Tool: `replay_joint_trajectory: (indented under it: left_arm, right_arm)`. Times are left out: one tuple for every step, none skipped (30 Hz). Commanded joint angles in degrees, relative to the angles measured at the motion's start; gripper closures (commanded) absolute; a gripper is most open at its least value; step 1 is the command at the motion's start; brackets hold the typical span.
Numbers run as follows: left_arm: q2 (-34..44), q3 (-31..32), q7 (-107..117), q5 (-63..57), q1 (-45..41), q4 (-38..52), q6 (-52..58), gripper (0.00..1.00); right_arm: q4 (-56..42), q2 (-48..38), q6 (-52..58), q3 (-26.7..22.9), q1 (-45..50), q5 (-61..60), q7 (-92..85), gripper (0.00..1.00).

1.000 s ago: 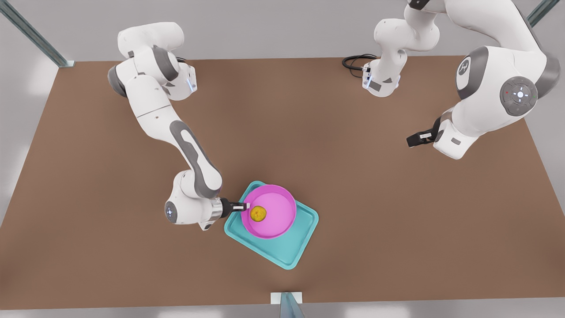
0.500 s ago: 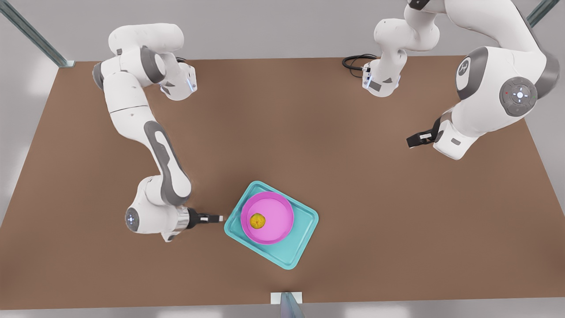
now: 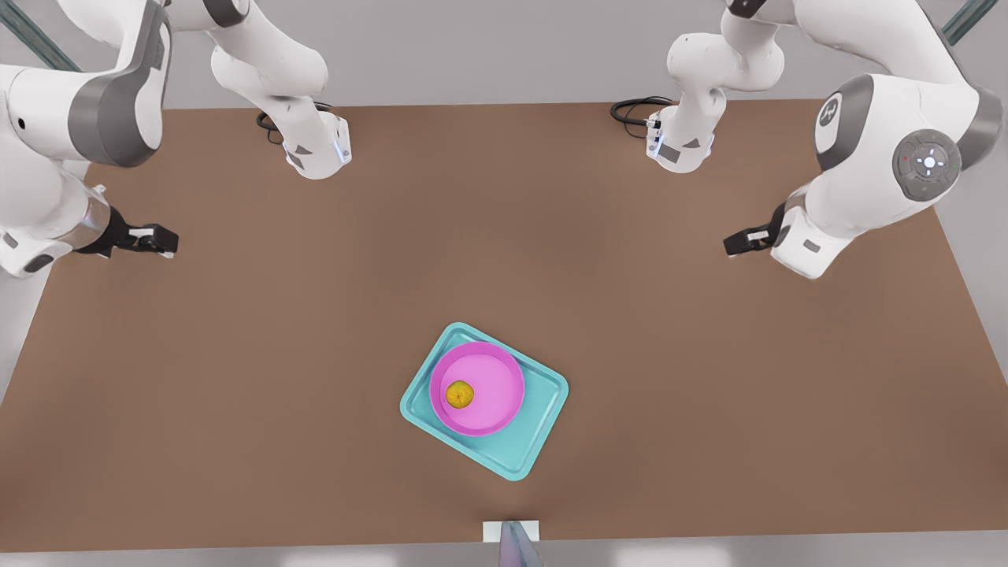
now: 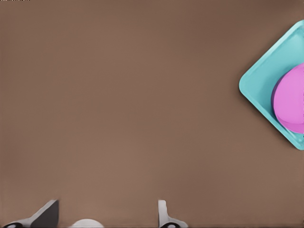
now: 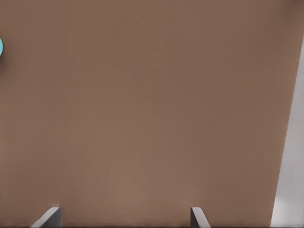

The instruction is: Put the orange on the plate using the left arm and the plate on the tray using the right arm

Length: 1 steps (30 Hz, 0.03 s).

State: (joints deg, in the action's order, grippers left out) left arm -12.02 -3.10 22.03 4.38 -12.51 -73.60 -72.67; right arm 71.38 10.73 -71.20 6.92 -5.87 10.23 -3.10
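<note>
Orange (image 3: pixel 460 394), small, round and yellow-orange with a darker mottled skin, sits inside the pink plate (image 3: pixel 492 378), off centre toward the side facing the front view's left. The plate, a shallow round dish with a raised rim, rests flat on the teal tray (image 3: pixel 543 409). The tray lies askew on the brown surface (image 3: pixel 315 354), about midway along the edge opposite the arm bases.

The left gripper (image 3: pixel 736 242) hangs over the surface toward the front view's left edge, well apart from the tray; its wrist view shows the fingers (image 4: pixel 164 216) spread wide and holding nothing. The right gripper (image 3: pixel 161 239) hangs by the opposite side edge, likewise wide and empty.

In the left wrist view the tray (image 4: pixel 259 80) and plate (image 4: pixel 289 99) are cut off. The right wrist view catches a sliver of the tray (image 5: pixel 1 47), and in both wrist views just the fingertips (image 5: pixel 197 217) show.
</note>
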Motion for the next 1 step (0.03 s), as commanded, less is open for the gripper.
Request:
replay_joint_trajectory:
  left_arm:
    - [-0.11,0.20,-0.50,0.02,-0.06,0.47,3.41,0.00]
  right_arm:
    - [0.42,-0.36,2.03,-0.07,-0.02,-0.38,-5.77,0.00]
